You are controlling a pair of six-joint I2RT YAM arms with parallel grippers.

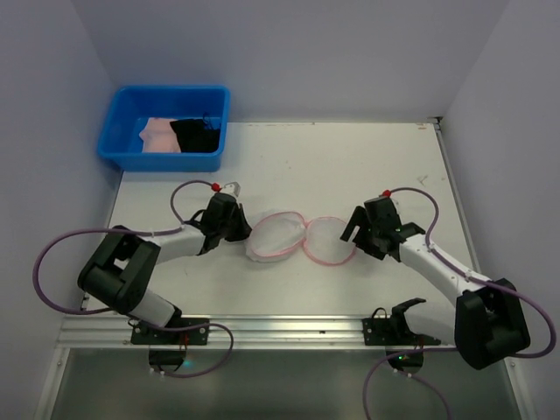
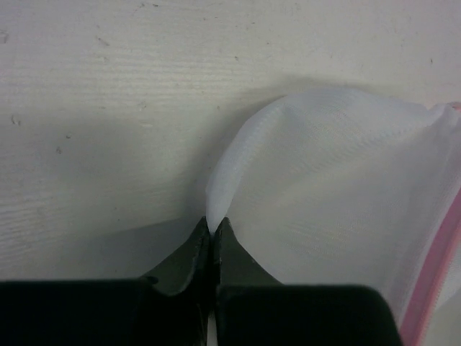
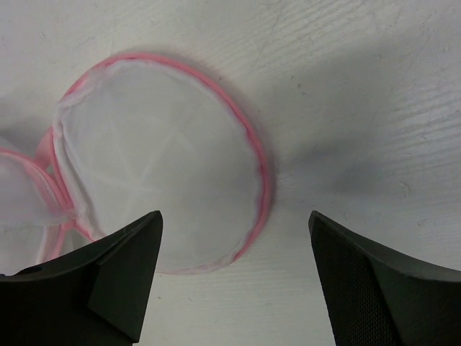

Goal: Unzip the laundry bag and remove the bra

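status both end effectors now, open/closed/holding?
Left end effector: closed, pinching the white mesh of the laundry bag.
Right end effector: open, holding nothing.

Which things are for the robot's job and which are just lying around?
For the job:
laundry bag, lying open
left gripper, pinching its mesh
right gripper, open by its other half

Just lying about:
blue tub
pink cloth and black cloth inside it, too unclear to name
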